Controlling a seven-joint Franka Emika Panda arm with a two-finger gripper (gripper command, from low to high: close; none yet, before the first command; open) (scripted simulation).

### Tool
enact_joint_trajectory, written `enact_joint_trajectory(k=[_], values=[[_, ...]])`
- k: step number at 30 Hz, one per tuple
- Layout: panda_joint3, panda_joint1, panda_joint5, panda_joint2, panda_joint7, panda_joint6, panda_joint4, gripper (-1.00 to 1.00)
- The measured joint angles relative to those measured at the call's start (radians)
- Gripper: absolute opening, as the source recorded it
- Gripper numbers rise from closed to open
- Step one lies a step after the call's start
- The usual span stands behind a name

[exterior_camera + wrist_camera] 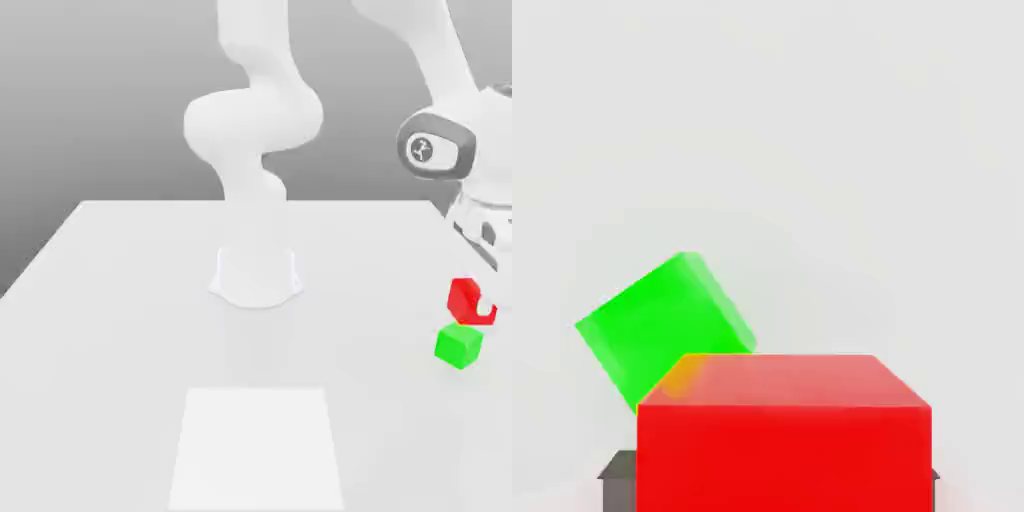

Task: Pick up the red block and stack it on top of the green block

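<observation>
Red, smooth plastic block [466, 299] is a shiny cube gripped in the robot's white hand [474, 304], just above the green, smooth cube [459, 345]. Both are near the flat white tabletop's [120, 330] right edge in the exterior view. Behind is a grey wall [100, 100].

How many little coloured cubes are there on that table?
2. The red block is held in the gripper at the exterior view's right, above the table; the green block sits just below it.
</observation>
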Motion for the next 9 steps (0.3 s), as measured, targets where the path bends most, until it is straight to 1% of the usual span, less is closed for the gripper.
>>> enact_joint_trajectory(k=[2, 5, 6, 9], values=[[-0.001, 0.001, -0.048, 0.054, 0.019, 0.054, -0.003, -1.0], [-0.034, 0.01, -0.165, 0.163, 0.098, 0.151, 0.001, -1.0], [-0.054, 0.023, -0.203, 0.195, 0.126, 0.179, 0.003, 1.0], [-0.054, 0.023, -0.203, 0.195, 0.126, 0.179, 0.003, 1.0]])
